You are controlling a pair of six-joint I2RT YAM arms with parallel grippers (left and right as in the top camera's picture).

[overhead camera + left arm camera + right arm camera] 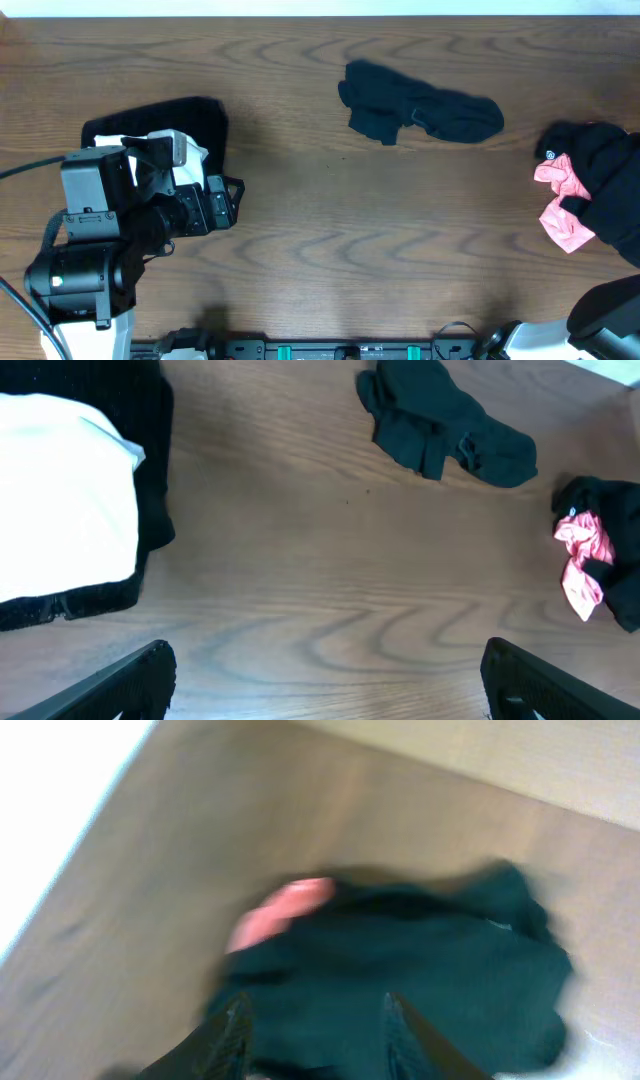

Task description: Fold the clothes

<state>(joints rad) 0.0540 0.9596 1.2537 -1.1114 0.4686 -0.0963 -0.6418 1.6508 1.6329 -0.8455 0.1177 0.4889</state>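
Clothes lie in three lots across the wooden table (320, 250): at the left, a white garment (60, 490) sits folded flat on a squared-off black garment (195, 120); at the middle of the far side, a crumpled black garment (420, 112) lies alone, well apart from both other lots; at the right edge, a black heap (605, 165) is tangled with a pale pink garment (562, 205), which spills out on the side toward the table's middle.

The left gripper (328, 660) is fully released, fingers spread wide with nothing between them, and hangs over bare wood just beside the folded stack; the right gripper (315, 1010) hovers over the black heap with fingers parted and dark cloth beneath them, but its wrist view is smeared, and it cannot be told whether any fabric is pinched.

By the look of it the job is under way but well short of done: two pieces appear folded and stacked; the crumpled black garment, the pink one and whatever makes up the heap are not yet folded; how many garments the heap holds cannot be made out. Work on that heap by the right arm appears to be the step in hand.
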